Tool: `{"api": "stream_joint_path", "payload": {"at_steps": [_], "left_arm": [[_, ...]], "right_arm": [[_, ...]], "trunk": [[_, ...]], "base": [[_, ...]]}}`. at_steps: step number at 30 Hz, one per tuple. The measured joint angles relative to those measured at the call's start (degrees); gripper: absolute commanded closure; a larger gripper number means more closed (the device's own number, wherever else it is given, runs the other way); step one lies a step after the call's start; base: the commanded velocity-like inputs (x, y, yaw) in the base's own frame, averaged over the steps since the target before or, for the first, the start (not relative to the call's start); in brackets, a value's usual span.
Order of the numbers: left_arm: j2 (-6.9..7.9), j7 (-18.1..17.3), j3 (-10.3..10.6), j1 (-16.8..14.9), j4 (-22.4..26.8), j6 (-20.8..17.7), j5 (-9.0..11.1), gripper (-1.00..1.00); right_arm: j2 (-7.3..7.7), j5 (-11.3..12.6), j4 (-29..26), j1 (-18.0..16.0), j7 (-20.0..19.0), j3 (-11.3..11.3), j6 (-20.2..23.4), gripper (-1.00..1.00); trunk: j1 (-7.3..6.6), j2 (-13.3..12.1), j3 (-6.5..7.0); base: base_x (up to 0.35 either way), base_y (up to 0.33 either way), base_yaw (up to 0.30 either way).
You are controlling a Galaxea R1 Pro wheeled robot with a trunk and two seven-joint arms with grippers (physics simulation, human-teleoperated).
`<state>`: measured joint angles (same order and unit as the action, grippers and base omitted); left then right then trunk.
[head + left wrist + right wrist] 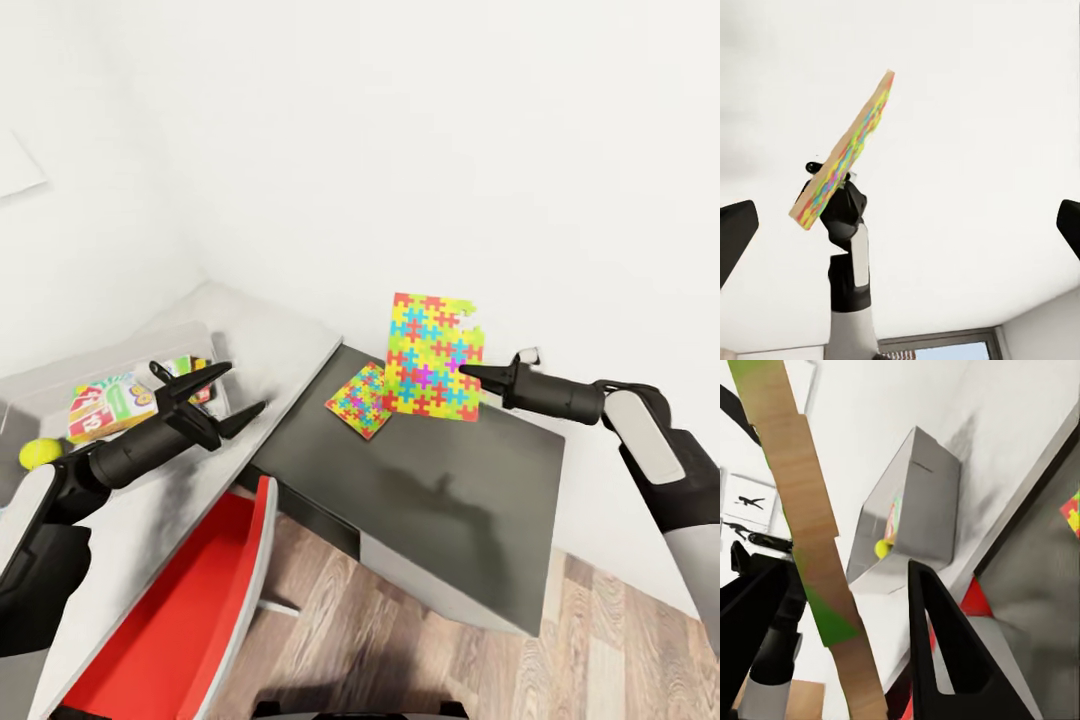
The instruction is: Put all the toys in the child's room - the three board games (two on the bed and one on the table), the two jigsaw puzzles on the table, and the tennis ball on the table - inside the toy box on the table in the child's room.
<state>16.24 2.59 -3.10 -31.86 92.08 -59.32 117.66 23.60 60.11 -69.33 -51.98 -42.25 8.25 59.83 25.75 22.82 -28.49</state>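
Observation:
My right gripper (470,372) is shut on a bright multicolour jigsaw puzzle (432,355), held upright above the dark table (430,480). In the left wrist view this puzzle (844,154) appears edge-on; in the right wrist view its wooden edge (810,547) runs beside a black finger (945,652). A second jigsaw puzzle (358,400) lies flat on the dark table. The grey toy box (130,345) stands on the pale table at the left, with a board game (115,400) and the yellow tennis ball (40,452) in it. My left gripper (235,392) hangs open beside the box, holding nothing.
A red chair (180,610) stands against the pale table (290,340), below my left arm. White walls close the corner behind both tables. Wooden floor (600,640) lies at the lower right.

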Motion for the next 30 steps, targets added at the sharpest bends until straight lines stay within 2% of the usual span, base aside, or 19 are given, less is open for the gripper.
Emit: {"api": "stream_joint_path", "payload": {"at_steps": [6,7,12,16,22,30], "left_arm": [[0.64,0.5,-0.21,0.13,-0.02,0.07,-0.28,-1.0],[0.65,0.51,-0.21,0.13,-0.02,0.07,-0.28,-1.0],[2.17,1.95,-0.46,0.54,-0.04,0.1,-0.64,-1.0],[2.81,4.31,-0.62,0.81,-0.05,0.14,-0.87,-1.0],[3.3,6.11,-1.13,1.04,-0.06,0.15,-0.89,-1.0],[3.79,6.24,-5.92,3.28,-0.14,0.1,-0.89,-1.0]], "right_arm": [[-4.19,0.14,3.97,-3.51,5.02,0.97,0.07,1.0],[-4.2,0.16,3.99,-3.53,5.03,0.98,0.08,1.0],[-6.6,0.1,7.46,-6.58,6.56,3.55,0.09,1.0],[-7.54,0.12,9.45,-8.65,8.18,4.84,0.12,1.0],[-8.57,0.3,10.57,-11.13,10.61,5.5,0.15,1.0],[-9.07,0.32,11.53,-13.66,12.42,5.67,0.15,1.0]], "trunk": [[0.0,0.0,0.18],[0.0,0.0,0.2],[0.0,0.0,0.34],[0.0,0.0,0.44],[0.0,0.0,0.59],[0.0,0.0,0.71]], "base": [[0.0,0.0,0.28],[0.0,0.0,0.281],[0.0,0.0,0.282],[0.0,0.0,0.283],[0.0,0.0,0.283],[0.0,0.0,0.287]]}}
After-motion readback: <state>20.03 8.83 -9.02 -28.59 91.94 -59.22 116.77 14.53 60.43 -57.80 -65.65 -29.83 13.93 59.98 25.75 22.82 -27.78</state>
